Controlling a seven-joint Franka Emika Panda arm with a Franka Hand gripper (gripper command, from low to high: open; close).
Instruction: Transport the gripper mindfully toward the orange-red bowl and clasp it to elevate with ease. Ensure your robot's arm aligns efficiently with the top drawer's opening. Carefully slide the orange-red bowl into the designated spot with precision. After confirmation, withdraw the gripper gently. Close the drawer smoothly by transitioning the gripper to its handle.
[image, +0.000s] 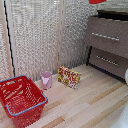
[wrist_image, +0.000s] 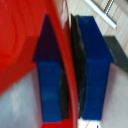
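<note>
The gripper shows in the wrist view: two fingers tipped in saturated blue, blocky with stepped, ridged faces, each widening to a peaked shoulder. Dark, rough black pads line their inner sides.

Light wood floor: red basket, pink cup, colourful box; dresser at back.
</note>
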